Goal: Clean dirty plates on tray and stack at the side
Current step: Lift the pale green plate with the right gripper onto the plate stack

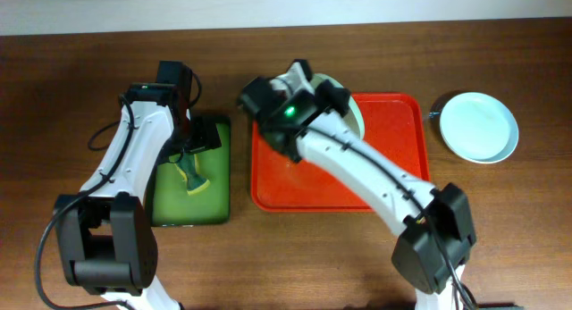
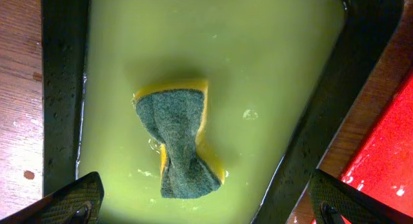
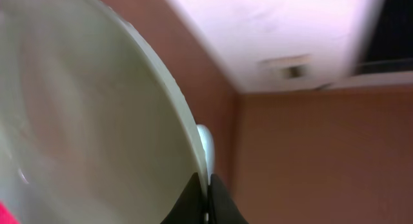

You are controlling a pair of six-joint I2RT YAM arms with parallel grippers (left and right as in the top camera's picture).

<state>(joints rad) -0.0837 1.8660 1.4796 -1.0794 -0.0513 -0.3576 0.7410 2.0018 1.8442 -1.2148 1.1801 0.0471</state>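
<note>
1. My right claw [image 3: 206, 197] is clamping a plate [image 3: 84, 121] by its rim, tilted at the far edge of the red tray [image 1: 398, 122].
2. My left claw [image 2: 206, 208] is hanging spread wide above a sponge [image 2: 181, 140] lying in the green tray [image 2: 61, 88].
3. On the tabletop [image 1: 89, 60], right of the red tray, another plate [image 1: 481, 125] is sitting.
4. My right arm is blocking much of that tray from overhead.

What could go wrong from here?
The right gripper pinches the plate only at its rim; held over the red tray, it may slip out.
The sponge lies soaked in the green tray; the open left gripper may drip liquid onto the table carrying it.
</note>
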